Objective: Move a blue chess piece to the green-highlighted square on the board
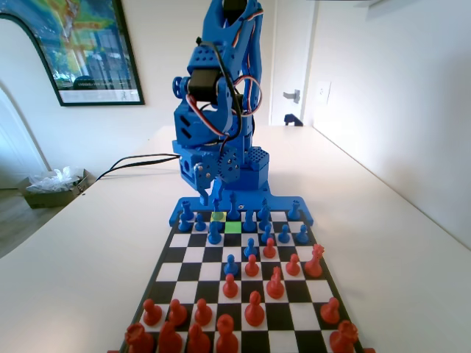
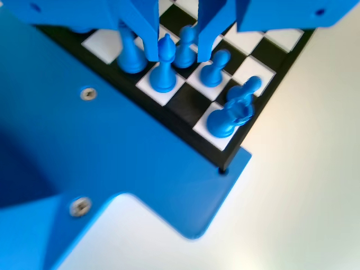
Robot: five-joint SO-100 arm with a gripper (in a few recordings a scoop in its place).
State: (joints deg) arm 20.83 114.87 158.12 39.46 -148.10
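White walls and a framed poster (image 1: 81, 48) are backing a pale table (image 1: 88, 250) where the board (image 1: 193, 254) is lying, red pieces (image 1: 254, 309) near the fixed camera and blue ones at the far end. In the fixed view, the gripper (image 1: 210, 193) is hanging low over the far rows, just beside the green-highlighted square (image 1: 232, 227). In the wrist view, its jaws are standing apart around the blue chess piece (image 2: 164, 70), which is standing upright on a white square; whether they are touching it is unclear.

Looks like a home room. White tabletop (image 1: 383, 220), framed poster (image 1: 85, 48) on the wall, white door (image 1: 288, 66) with lever handle behind.
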